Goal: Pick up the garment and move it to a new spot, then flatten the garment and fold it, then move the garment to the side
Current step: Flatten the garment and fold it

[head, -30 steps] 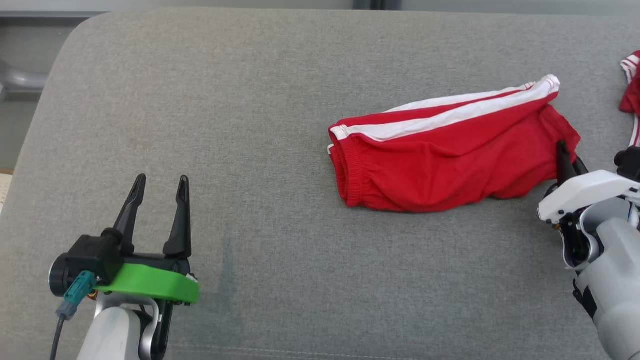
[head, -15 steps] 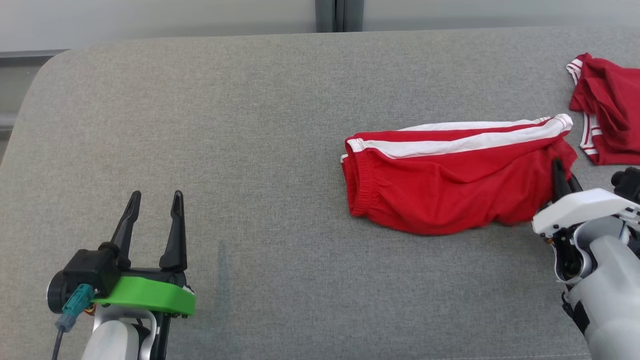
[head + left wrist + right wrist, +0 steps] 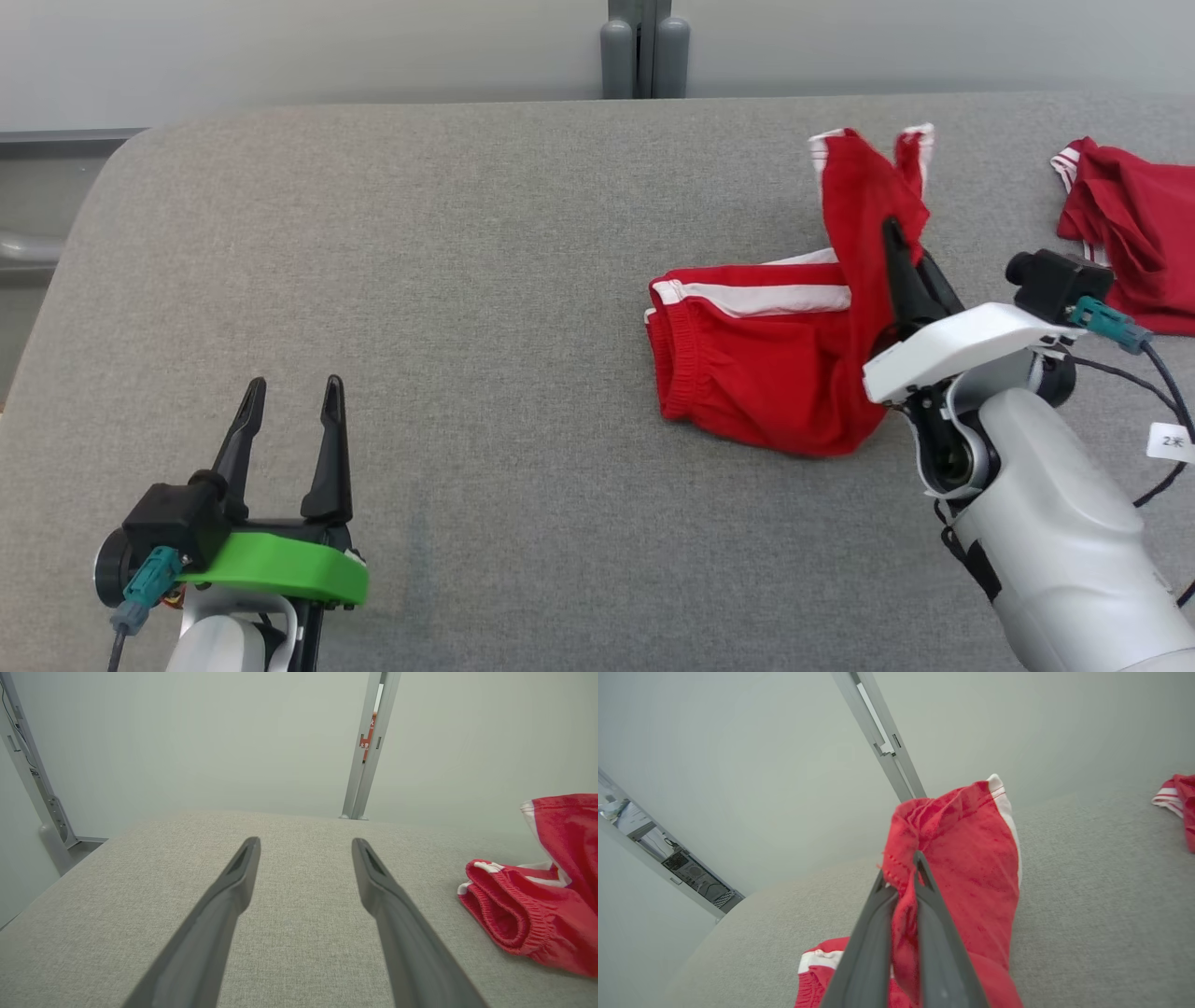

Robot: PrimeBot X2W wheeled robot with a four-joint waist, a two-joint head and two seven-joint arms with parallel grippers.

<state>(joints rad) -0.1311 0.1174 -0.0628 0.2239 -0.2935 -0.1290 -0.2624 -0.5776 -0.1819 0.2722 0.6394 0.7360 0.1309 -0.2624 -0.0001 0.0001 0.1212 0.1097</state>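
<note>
The red shorts with white side stripes and an elastic waistband (image 3: 756, 373) lie right of centre on the grey woven padded surface (image 3: 448, 280); the waistband end rests on the surface, and the leg end is raised off it. I judge them light and thoroughly limp; thin cloth like this drapes, bunches and drags its trailing half along; nothing about it looks fragile, and it should not slide much on this weave. A pinch on one hem will carry them but leaves them hanging in a twist; for flattening I would want two holds, one at a waistband corner and one at a leg hem, so the cloth spreads between them.

My right gripper (image 3: 893, 233) has its two dark fingers pressed together on the leg hem; in the right wrist view red cloth is pinched between them and flops over the tips. The forearm slants up from the lower right of the head view, fingers pointing away from me, above the surface. My left gripper (image 3: 295, 385) sits low at the lower left, well apart from the shorts; its fingers are spread wide with nothing between them. A second crumpled red and white cloth (image 3: 1134, 233) lies at the far right, apart from the shorts.
</note>
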